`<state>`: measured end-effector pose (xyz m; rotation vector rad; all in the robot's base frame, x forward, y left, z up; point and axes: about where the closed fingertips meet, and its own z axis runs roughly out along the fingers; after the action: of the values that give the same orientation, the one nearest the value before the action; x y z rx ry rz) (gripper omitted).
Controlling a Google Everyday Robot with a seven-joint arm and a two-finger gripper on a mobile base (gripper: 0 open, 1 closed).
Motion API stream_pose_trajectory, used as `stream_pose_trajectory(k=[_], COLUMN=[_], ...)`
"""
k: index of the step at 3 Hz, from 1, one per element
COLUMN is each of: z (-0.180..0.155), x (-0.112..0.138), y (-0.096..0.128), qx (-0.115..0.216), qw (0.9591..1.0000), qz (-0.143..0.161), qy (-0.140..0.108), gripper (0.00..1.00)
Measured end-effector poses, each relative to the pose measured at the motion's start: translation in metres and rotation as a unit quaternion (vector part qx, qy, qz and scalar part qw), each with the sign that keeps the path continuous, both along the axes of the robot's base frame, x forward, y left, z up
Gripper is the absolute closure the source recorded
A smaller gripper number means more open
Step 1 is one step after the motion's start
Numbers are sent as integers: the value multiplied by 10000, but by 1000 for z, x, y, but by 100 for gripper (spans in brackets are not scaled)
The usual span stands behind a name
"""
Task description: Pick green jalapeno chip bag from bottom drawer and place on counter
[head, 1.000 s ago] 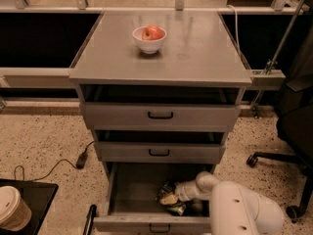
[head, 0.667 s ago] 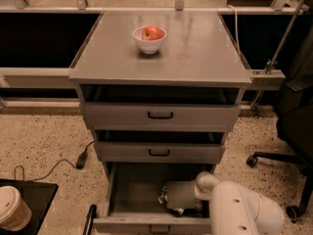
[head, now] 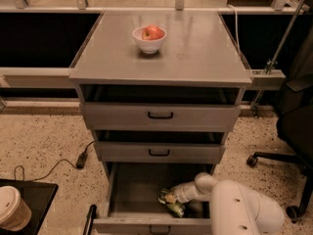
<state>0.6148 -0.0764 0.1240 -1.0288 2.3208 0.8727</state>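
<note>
Gripper (head: 171, 197) has closed in place inside the bottom drawer (head: 131, 190) since a second ago. It now sits right on the green jalapeno chip bag (head: 174, 209), which lies near the drawer's front, right of centre. Can't tell whether it's clenched on the bag. Arm (head: 239, 212) comes in low from the drawer's right, probably to clear the middle drawer (head: 159, 152) overhanging it. Left of the drawer: paper coffee cup (head: 12, 212), cable (head: 58, 165) on speckled floor (head: 44, 136). Right of the drawer: office chair (head: 293, 126). Above the drawer: smooth grey desk (head: 195, 53) carrying a white bowl (head: 149, 44) with an apple (head: 152, 32). The desk's front half looks like the drop spot.
</note>
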Motion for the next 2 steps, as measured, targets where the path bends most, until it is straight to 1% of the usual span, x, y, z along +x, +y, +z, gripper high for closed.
stream_pose_trajectory(k=[1,2], z=[44,121], x=[3,-10], y=[-10,-28], qx=[114,326], qw=[9983,9900], qz=[32,127], qy=[-571,-1370], gripper=[100,100])
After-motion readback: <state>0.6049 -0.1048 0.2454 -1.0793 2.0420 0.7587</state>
